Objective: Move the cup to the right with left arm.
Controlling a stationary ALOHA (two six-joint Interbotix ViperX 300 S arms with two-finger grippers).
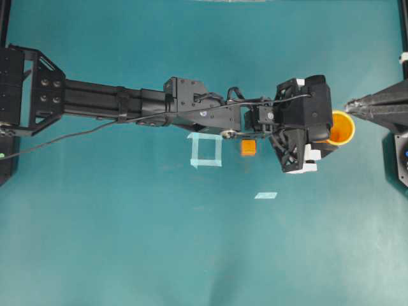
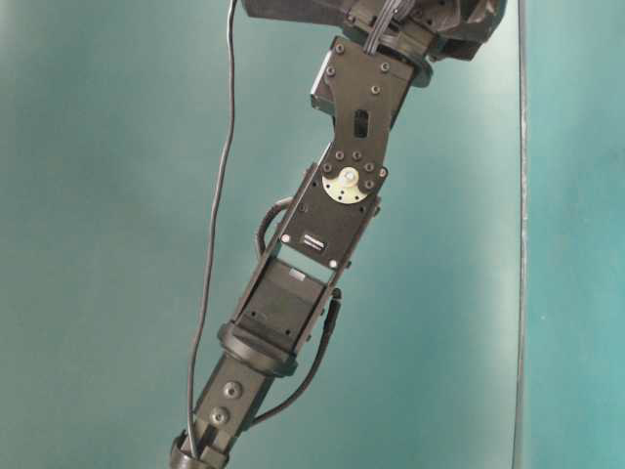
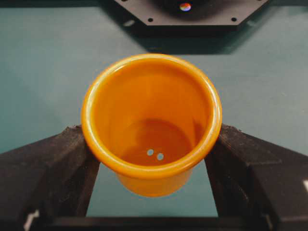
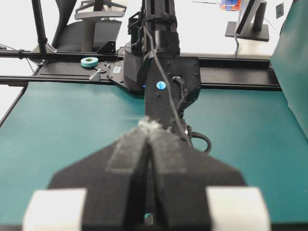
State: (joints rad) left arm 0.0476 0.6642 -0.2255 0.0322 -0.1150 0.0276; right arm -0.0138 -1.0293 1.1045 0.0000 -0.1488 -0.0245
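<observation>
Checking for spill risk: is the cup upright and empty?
Upright and empty: the cup shows its open mouth and bare orange bottom, standing between the left tool's fingers.

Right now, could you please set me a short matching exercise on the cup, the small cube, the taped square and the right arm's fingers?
Things:
1. cup
2. orange cube
3. taped square
4. right gripper

States:
A. pale outline stuck flat on the mat, nothing inside
B. fingers pressed together, holding nothing
C. upright between the left gripper fingers
D. loose on the mat beside the left arm's wrist

Pairs: 1-C, 2-D, 3-A, 4-B
</observation>
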